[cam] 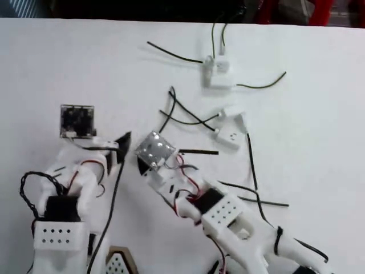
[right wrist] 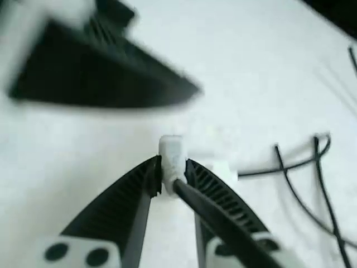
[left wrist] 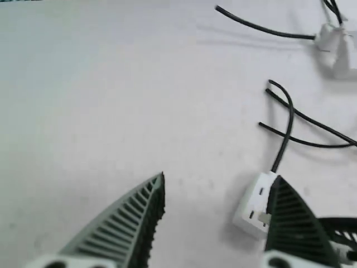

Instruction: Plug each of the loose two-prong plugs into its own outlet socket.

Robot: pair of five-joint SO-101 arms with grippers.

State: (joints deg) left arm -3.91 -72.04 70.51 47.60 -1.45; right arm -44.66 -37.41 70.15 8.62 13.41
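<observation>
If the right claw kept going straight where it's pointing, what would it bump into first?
Probably a finger of the left claw, dark and close ahead of the right claw; depth is unclear.

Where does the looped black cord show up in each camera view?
High view: looped black cord mid-table, beyond the right arm's wrist.
Left wrist view: it rises from the white block.
Right wrist view: it lies beyond the gripped plug.
Shared landmark: the left arm's black finger.
</observation>
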